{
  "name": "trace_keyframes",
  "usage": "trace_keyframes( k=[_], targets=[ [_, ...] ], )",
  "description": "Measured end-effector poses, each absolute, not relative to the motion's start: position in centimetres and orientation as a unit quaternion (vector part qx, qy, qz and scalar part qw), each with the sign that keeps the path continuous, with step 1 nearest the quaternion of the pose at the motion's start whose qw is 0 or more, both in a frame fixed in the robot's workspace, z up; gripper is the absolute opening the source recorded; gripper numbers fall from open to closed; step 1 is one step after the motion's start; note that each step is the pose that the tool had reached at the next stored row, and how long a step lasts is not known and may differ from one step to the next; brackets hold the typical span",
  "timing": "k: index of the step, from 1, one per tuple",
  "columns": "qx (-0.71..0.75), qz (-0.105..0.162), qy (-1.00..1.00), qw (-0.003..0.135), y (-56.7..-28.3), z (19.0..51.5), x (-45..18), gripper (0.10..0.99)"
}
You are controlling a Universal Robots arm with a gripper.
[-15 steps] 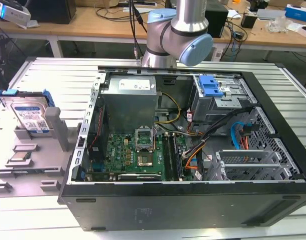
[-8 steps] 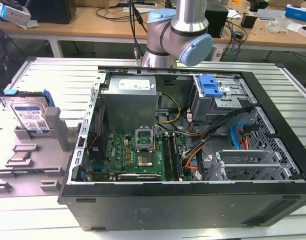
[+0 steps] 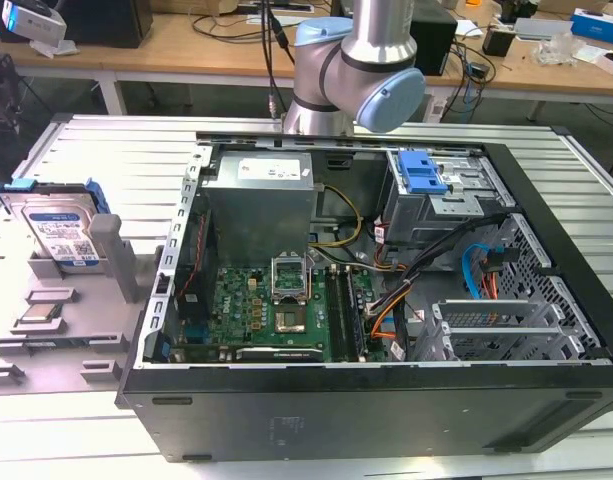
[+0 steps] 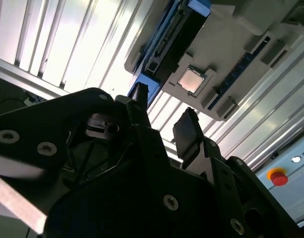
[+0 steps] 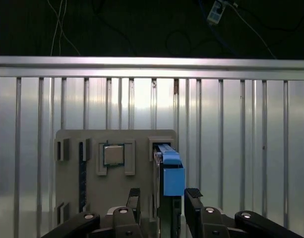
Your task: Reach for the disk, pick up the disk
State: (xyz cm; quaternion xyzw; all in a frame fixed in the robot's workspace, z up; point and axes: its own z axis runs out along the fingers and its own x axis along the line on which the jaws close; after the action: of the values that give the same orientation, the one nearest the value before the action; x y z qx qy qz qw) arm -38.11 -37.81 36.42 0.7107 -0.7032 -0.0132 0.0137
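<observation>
Gripper: the two black fingers are spread wide. Nothing is held between them and they touch nothing. In the first wrist view the open gap lines up with the narrow edge of the disk, with one finger on each side of that line. In the second wrist view the fingers stand apart from the disk, and bare table ribs show between them.

Disk: it stands on edge, leaning slightly, in a slot of the grey holder. In the exterior view the disk is at 9 o'clock from the open computer case, its printed label faces the camera, and its blue bracket runs around its upper edge.

Holder: it rests on the ribbed metal table, just beside the case wall. A small square processor chip lies flat in a recess of the holder, at 7 o'clock from the disk in the exterior view. Both wrist views show the chip seated one slot over from the disk.

Arm: in the exterior view its joint stands at 12 o'clock from the case, behind the rear wall.
</observation>
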Motion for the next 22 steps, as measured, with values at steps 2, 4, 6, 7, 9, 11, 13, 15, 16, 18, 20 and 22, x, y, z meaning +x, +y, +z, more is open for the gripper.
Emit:
trace_keyframes(
  k=[2,4,6,7,9,11,13,15,16,18,20,22],
  targets=[
    [0.711,-0.013,-0.703,0.014,-37.8,36.3,-38.1,0.482],
    [0.711,-0.013,-0.703,0.014,-37.8,36.2,-38.1,0.482],
    [0.711,-0.013,-0.703,0.014,-37.8,36.0,-38.1,0.482],
    [0.711,-0.013,-0.703,0.014,-37.8,35.9,-38.1,0.482],
    [0.711,-0.013,-0.703,0.014,-37.8,35.8,-38.1,0.482],
    [0.711,-0.013,-0.703,0.014,-37.8,35.6,-38.1,0.482],
    [0.711,-0.013,-0.703,0.014,-37.8,35.5,-38.1,0.482],
    [0.711,-0.013,-0.703,0.014,-37.8,35.3,-38.1,0.482],
    [0.711,-0.013,-0.703,0.014,-37.8,35.2,-38.1,0.482],
    [0.711,-0.013,-0.703,0.014,-37.8,34.9,-38.1,0.482],
    [0.711,-0.013,-0.703,0.014,-37.8,34.7,-38.1,0.482],
    [0.711,-0.013,-0.703,0.014,-37.8,34.5,-38.1,0.482]
  ],
)
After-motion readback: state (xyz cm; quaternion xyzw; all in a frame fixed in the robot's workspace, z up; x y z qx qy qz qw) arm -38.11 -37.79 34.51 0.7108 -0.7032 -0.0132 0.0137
